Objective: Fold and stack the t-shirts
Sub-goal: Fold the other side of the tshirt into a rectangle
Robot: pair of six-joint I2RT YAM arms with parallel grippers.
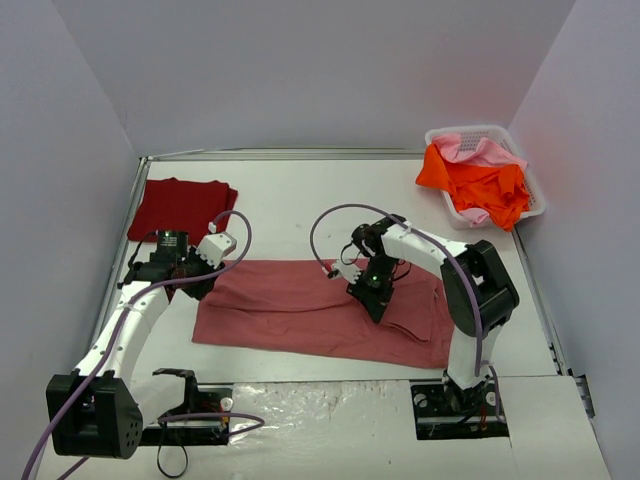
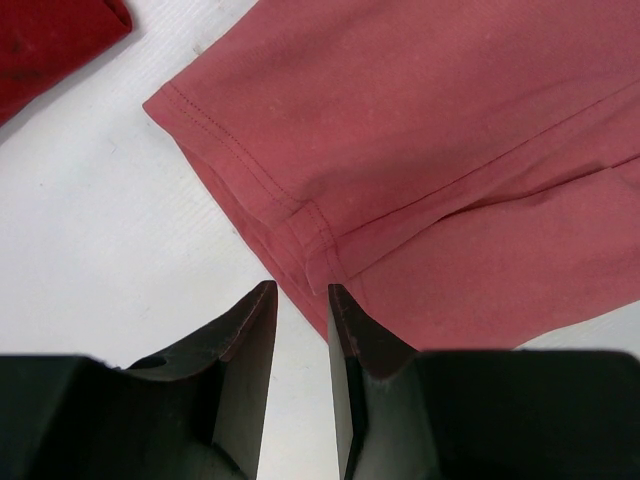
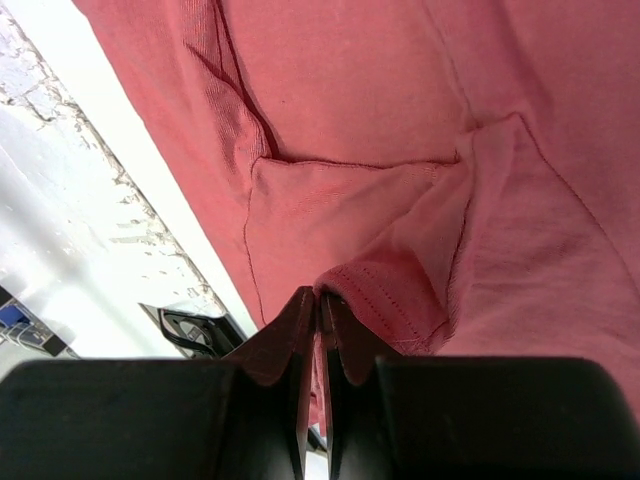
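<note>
A muted rose-red t-shirt lies spread across the middle of the table, with a sleeve folded over at its right end. My right gripper sits over that part. In the right wrist view it is shut on a stitched hem fold of the rose-red t-shirt. My left gripper is at the shirt's left edge. In the left wrist view it stands narrowly open over bare table, just short of the shirt's corner. A dark crimson t-shirt lies folded at the back left.
A white lattice basket at the back right holds a bright orange t-shirt and a light pink one. Grey walls close in the table on three sides. The crimson t-shirt's edge shows at the left wrist view's top left.
</note>
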